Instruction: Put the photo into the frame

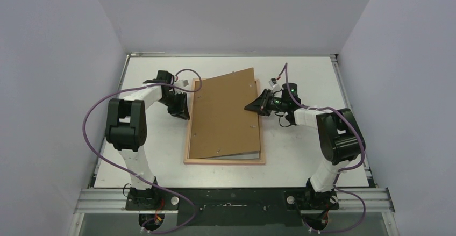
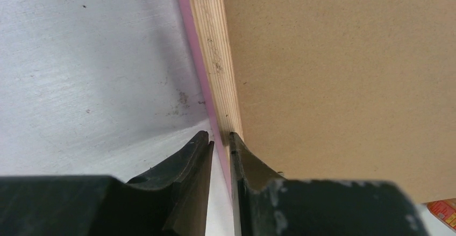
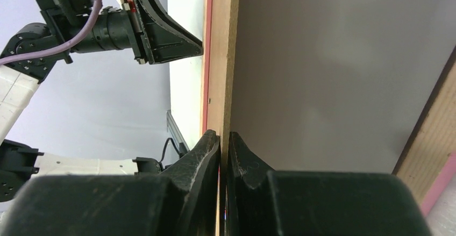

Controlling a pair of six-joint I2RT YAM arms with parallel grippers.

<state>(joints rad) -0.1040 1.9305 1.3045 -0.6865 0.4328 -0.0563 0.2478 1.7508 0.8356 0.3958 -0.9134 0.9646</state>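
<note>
Right pincer (image 3: pixel 225 135) is clamped on the thin right edge of the brown backing panel (image 1: pixel 226 112) and holds that side up off the frame (image 1: pixel 224 161). The panel sits skewed to the frame. Left pincer (image 2: pixel 219 138) is narrow, fingertips against the outer side and top of the frame's left rail; it reads as a brace, not a pinch. The frame lies flat on the table (image 2: pixel 80 74) between the two pincers. Can't confirm the photo: a pale grey surface (image 3: pixel 322 74) shows under the raised panel beside the right pincer, and it could be the photo's plain side or just the pane. Risks as I judge them: (1) the right pincer has a tip-only grip on a thin hardboard edge, so any twist lets the panel slip out and land crooked on the rails instead of inside them; (2) the panel's low edge lies near the left pincer, so swinging it straight may drag it over any sheet underneath and shift or crease it; (3) the left pincer only braces the rail, so a sideways pull from the right pincer skids the frame; (4) if that grey is bare pane, lowering the panel shuts the frame empty.
</note>
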